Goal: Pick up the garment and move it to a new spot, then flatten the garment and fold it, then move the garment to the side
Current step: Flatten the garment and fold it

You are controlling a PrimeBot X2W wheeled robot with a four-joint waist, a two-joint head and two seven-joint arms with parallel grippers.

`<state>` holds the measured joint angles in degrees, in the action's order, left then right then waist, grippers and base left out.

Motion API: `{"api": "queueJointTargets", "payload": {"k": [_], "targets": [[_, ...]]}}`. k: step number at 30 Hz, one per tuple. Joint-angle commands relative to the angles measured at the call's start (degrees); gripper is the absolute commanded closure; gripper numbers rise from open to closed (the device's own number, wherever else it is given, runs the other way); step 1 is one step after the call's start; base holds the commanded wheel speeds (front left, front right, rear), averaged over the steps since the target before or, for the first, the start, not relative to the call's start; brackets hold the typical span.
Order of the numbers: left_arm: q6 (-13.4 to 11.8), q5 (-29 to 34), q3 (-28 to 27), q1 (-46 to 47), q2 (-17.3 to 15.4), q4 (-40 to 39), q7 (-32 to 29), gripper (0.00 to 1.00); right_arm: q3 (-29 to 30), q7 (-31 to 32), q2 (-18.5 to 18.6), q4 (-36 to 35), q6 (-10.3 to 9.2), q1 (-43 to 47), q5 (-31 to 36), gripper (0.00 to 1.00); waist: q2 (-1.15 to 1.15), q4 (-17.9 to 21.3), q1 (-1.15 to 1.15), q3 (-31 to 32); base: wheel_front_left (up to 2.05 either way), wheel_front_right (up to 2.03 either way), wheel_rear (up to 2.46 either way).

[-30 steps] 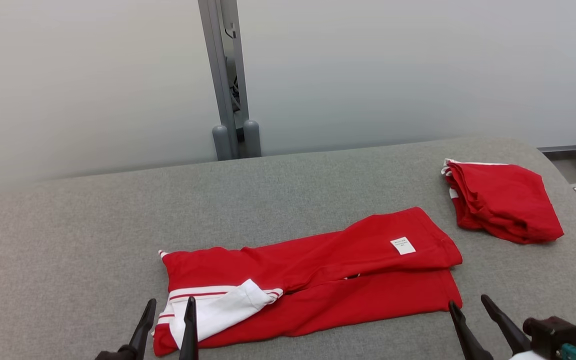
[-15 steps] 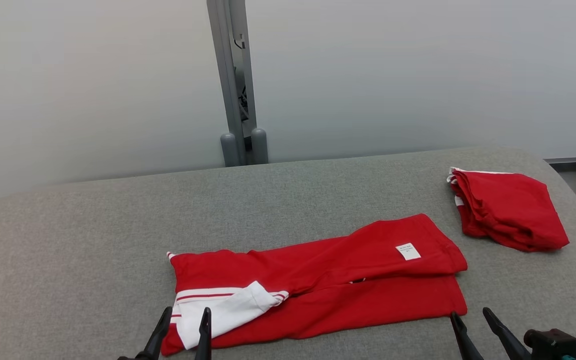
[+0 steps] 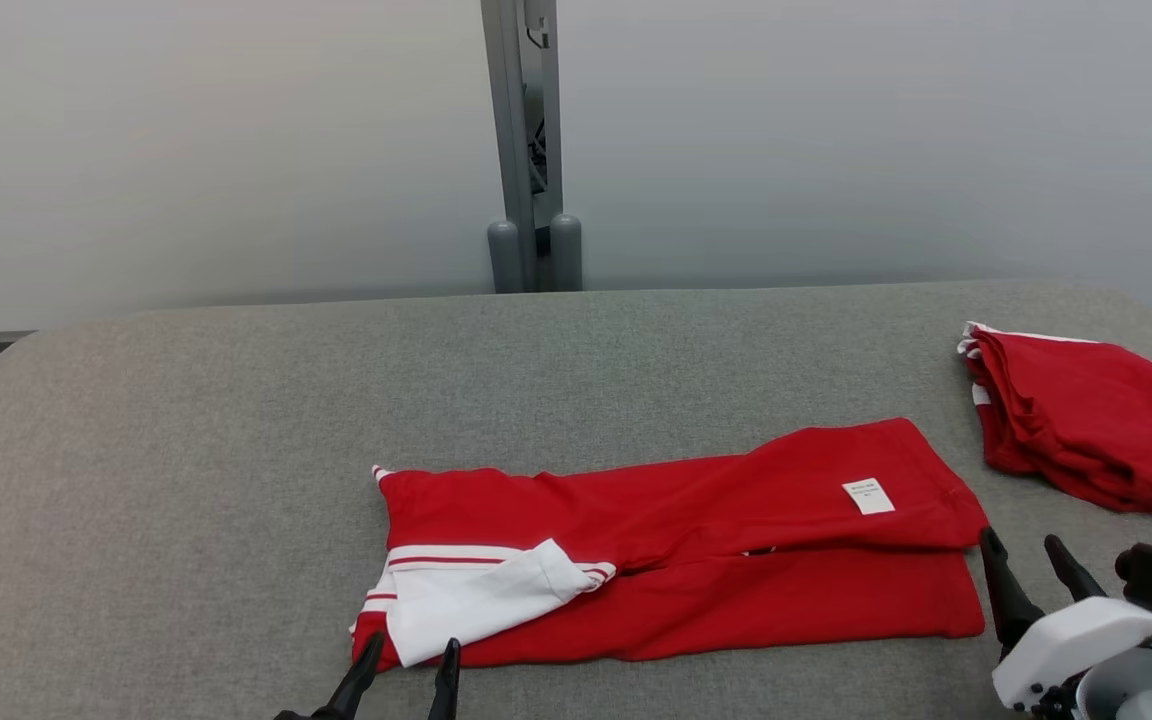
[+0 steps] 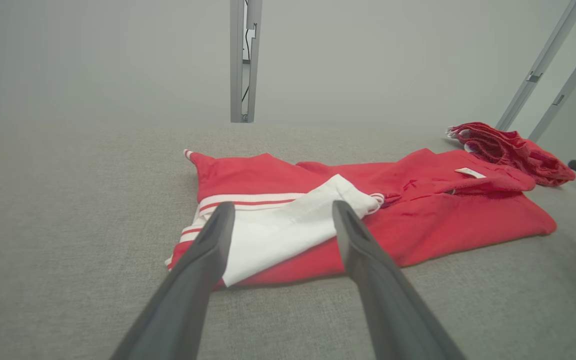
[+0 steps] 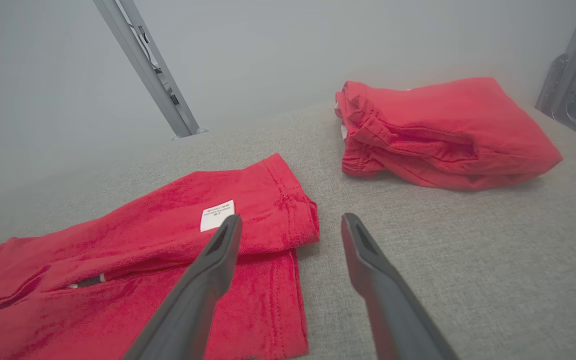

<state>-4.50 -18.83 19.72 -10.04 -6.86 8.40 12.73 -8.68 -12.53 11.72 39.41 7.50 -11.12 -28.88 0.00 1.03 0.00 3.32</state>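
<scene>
Garment [image 3: 696, 590] lies long-axis left-right, white end leftward, seemingly folded lengthwise.

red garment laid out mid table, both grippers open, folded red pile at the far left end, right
No: the folded red pile sits at the far right end, as the head view shows. The red garment does lie mid table, with left gripper and right gripper open.
</scene>
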Motion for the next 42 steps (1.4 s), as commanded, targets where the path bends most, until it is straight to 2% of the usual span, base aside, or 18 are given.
{"api": "queueJointTargets", "payload": {"k": [1, 10, 20, 21, 22, 23, 24, 25, 26, 36, 42], "targets": [[0.37, 0.48, 0.13, 1.38, -0.63, -0.18, -0.29, 0.00, 0.87, 0.70, 0.29, 3.58, -0.02, -3.28, -0.60, 0.00, 0.00, -1.25, 0.00, -1.28, 0.00, 0.00, 0.00], [0.37, 0.60, 0.65, 2.67, -1.76, 0.16, -2.56, 0.00, -0.40, 3.18, 0.23, 17.70, -0.02, -12.92, -2.05, 0.00, 0.00, -3.78, 0.00, -4.39, 0.00, 0.00, 0.00], [0.32, 0.57, 1.00, 4.10, -2.31, -0.94, -3.21, 0.00, -3.80, 5.50, -1.47, 25.89, -0.02, -17.35, -4.07, 0.00, 0.00, -4.96, 0.00, -6.80, 0.00, 0.00, 0.00], [0.32, 0.55, 1.02, 4.23, -2.38, -1.05, -3.27, 0.00, -4.28, 6.28, -1.83, 26.44, -0.02, -17.32, -4.39, 0.03, 0.00, -5.07, 0.00, -7.01, 0.00, 0.00, 0.00], [0.30, 0.54, 1.04, 4.44, -2.44, -1.20, -3.30, 0.00, -4.77, 7.15, -2.25, 27.00, -0.01, -17.28, -4.73, 0.13, 0.00, -5.17, 0.00, -7.21, 0.00, 0.00, 0.00], [0.28, 0.55, 1.08, 4.60, -2.51, -1.32, -3.36, 0.00, -5.26, 7.73, -2.56, 27.41, -0.02, -17.31, -5.15, 0.27, 0.00, -5.29, 0.00, -7.35, 0.00, 0.00, 0.00], [0.25, 0.56, 1.15, 4.70, -2.55, -1.43, -3.35, 0.00, -5.70, 8.01, -2.72, 27.60, -0.01, -17.32, -5.54, 0.55, 0.00, -5.41, 0.00, -7.49, 0.00, 0.00, 0.00], [0.21, 0.53, 1.17, 4.78, -2.59, -1.55, -3.44, 0.00, -6.18, 8.08, -2.76, 27.63, -0.02, -17.22, -5.82, 0.90, 0.00, -5.50, 0.00, -7.61, 0.00, 0.00, 0.00], [0.16, 0.52, 1.21, 4.87, -2.60, -1.61, -3.42, 0.00, -6.63, 8.18, -2.74, 27.55, -0.02, -17.06, -6.12, 1.00, 0.00, -5.59, 0.00, -7.70, 0.00, 0.00, 0.00], [-0.48, -0.12, 1.37, 4.08, -2.73, -1.49, -3.32, 0.00, -8.99, 3.13, 2.12, 25.13, -0.09, -17.38, -9.74, 1.00, 0.00, -5.10, 0.00, -6.62, 0.00, 0.00, 0.00], [-0.47, -0.25, 1.62, 4.35, -2.72, -1.31, -3.17, 0.00, -13.24, 1.68, 4.51, 22.57, -0.09, -19.29, -9.12, 1.00, 0.00, -4.12, 0.00, -5.93, 0.00, 0.00, 0.00]]}}
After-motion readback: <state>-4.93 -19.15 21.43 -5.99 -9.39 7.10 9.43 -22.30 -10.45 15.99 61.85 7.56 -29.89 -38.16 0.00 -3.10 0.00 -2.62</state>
